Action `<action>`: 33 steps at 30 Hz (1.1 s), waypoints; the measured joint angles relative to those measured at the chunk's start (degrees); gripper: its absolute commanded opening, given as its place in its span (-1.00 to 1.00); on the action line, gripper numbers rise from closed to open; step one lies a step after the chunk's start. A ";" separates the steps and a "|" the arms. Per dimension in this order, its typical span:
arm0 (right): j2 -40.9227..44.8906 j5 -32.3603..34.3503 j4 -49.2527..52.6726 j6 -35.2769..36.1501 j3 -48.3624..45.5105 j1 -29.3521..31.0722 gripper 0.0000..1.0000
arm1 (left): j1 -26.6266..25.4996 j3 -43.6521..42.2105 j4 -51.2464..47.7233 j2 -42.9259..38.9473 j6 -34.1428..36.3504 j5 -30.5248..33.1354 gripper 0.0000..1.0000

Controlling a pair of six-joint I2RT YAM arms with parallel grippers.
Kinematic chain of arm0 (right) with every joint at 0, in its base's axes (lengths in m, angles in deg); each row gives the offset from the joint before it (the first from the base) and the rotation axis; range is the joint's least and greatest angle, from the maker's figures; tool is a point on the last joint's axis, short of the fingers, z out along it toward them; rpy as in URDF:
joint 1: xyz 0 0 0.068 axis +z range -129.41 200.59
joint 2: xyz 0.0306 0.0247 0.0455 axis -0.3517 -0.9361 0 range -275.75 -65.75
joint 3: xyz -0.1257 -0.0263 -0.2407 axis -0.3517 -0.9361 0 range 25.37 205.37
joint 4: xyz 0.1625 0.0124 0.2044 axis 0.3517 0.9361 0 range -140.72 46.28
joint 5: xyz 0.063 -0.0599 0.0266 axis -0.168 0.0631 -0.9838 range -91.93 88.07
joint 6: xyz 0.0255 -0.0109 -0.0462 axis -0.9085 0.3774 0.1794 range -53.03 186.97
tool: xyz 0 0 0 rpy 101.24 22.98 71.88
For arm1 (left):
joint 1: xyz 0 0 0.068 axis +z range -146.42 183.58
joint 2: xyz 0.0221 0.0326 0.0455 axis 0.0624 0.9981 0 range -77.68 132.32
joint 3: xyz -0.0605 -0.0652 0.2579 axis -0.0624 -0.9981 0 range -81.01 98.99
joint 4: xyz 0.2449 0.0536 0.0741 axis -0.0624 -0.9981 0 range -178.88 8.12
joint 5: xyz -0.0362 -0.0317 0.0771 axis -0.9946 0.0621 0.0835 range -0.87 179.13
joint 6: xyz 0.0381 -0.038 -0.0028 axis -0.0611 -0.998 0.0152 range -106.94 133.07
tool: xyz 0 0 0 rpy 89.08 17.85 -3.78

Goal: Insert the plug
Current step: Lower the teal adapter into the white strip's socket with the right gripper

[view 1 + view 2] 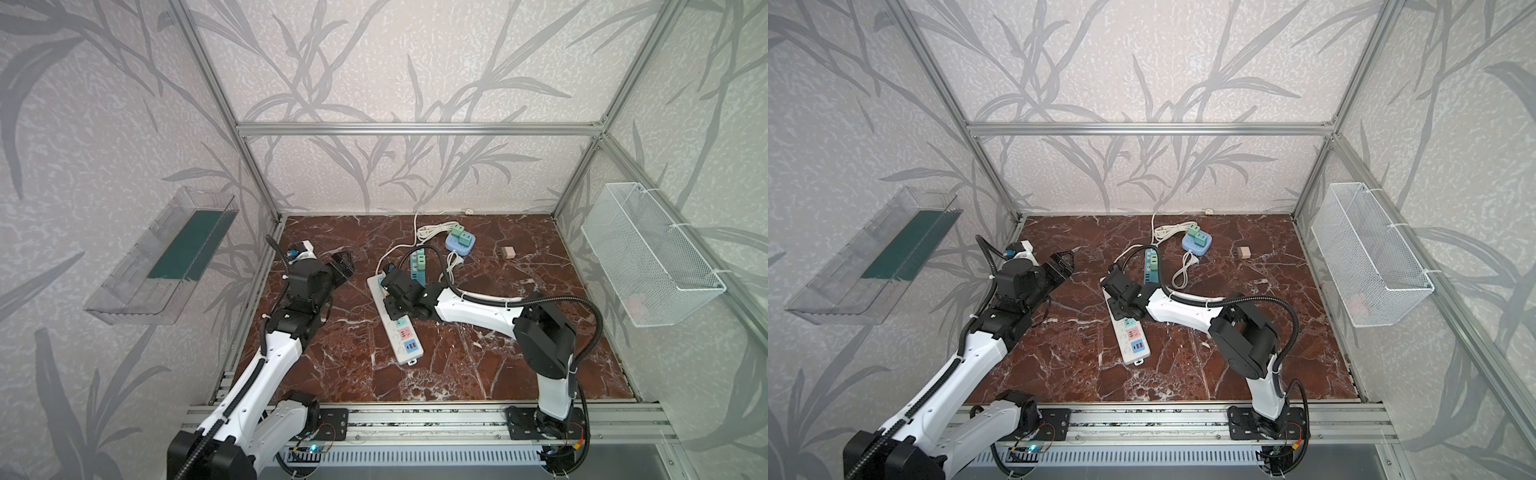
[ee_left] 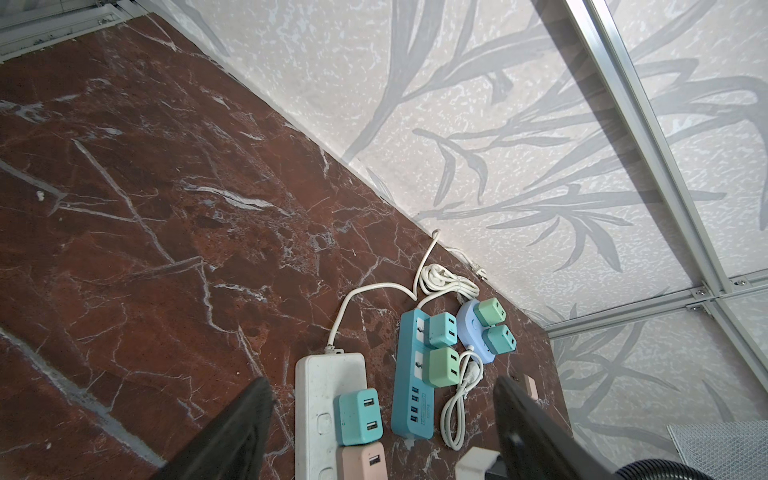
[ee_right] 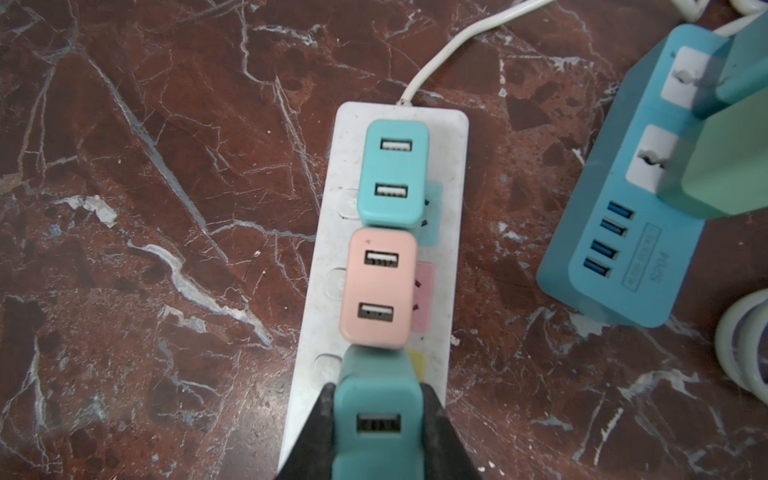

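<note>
We are gripping the teal plug [image 3: 376,399] in our right claw [image 3: 376,434]. The jaws are pinching narrow on its two long sides, so the USB face is pointing up and the prongs, hidden underneath, are presumably pointing down. Holding it by the sides is leaving the underside free to meet a socket.

The plug is sitting between the jaws, directly over the white power strip [image 3: 453,166]. The yellow socket [image 3: 417,363] is peeking out from under its front edge, so we are judging that to be the target. Just ahead of the claw a pink charger [image 3: 378,286] is occupying the next socket, and beyond it a teal charger [image 3: 392,170] is filling the one after. Our plug is lining up behind them in the same row and is crowding the pink one's near edge. We cannot tell whether the two are touching, or how far the prongs are in.

The blue power strip [image 3: 615,266] is lying off to one side of the right claw, apart from the white one, and is not part of this move.

Our left claw [image 1: 347,268] is hovering with its jaws wide and nothing between them, well apart from the strip. We are judging that it is standing clear to give the right claw room, while facing the strip in case it needs bracing.
</note>
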 measured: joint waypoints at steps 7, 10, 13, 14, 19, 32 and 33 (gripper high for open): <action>-0.76 0.31 0.22 -1.14 0.24 0.66 -1.00 | 0.00 0.00 0.02 0.00 0.00 0.00 0.67; -0.96 1.07 0.00 -1.81 0.24 0.92 -1.00 | 0.00 0.00 0.02 0.00 0.00 0.00 0.67; -1.01 2.21 0.00 -2.69 0.24 1.27 -1.00 | 0.00 0.00 0.02 0.00 0.00 0.00 0.67; -1.07 2.73 0.02 -3.06 0.24 1.44 -1.00 | 0.00 0.00 0.02 0.00 0.00 0.00 0.67; -2.69 5.73 2.01 -3.69 2.36 2.19 -1.00 | 0.00 0.00 0.02 0.00 0.00 0.00 0.67; -5.49 8.46 2.93 -6.32 4.04 3.23 -0.94 | 0.20 0.00 0.04 0.00 0.00 0.00 0.67; -5.46 8.46 2.95 -6.40 4.04 3.23 -0.74 | 0.26 0.00 0.04 0.00 0.00 0.00 0.67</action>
